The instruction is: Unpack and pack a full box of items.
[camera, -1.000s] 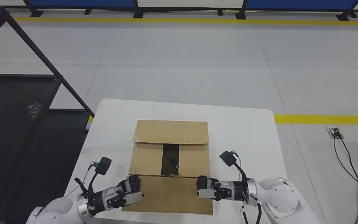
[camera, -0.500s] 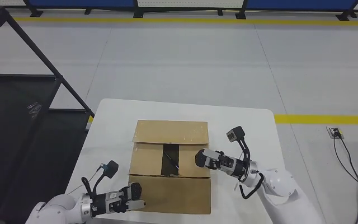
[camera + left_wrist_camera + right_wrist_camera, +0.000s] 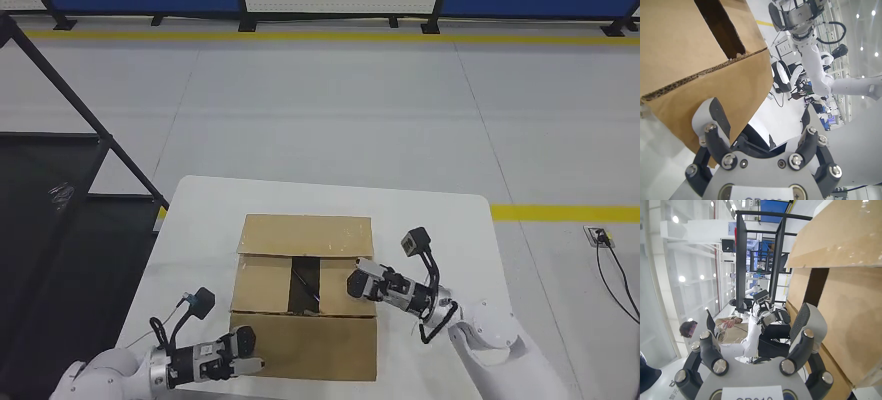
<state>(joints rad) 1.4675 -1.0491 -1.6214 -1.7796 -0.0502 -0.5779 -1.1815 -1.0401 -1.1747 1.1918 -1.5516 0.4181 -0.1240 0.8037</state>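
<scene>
**Top view.** A cardboard box (image 3: 305, 290) is seen at the middle of the white counter (image 3: 440, 230). Its far and near outer flaps are folded outward. The two inner flaps are laid nearly shut, and a dark slit (image 3: 305, 283) is left between them. The left pincer (image 3: 245, 352) is placed at the left edge of the box's near flap, and the right pincer (image 3: 357, 283) at the box's right rim.

**Left wrist view.** The left pincer (image 3: 762, 113) is shown released, with its jaws spread wide. One finger (image 3: 719, 113) is set close against the cardboard, but contact cannot be confirmed.

**Right wrist view.** The right pincer (image 3: 753, 330) is likewise shown released, one pad (image 3: 800, 321) just beside the box's wall.

**Obstruction.** The contents are hidden by the inner flaps.

**Surroundings.** A dark framed panel (image 3: 50, 260) stands off the counter to the left of the box. A yellow floor line (image 3: 560, 212) runs to the right of the box.
</scene>
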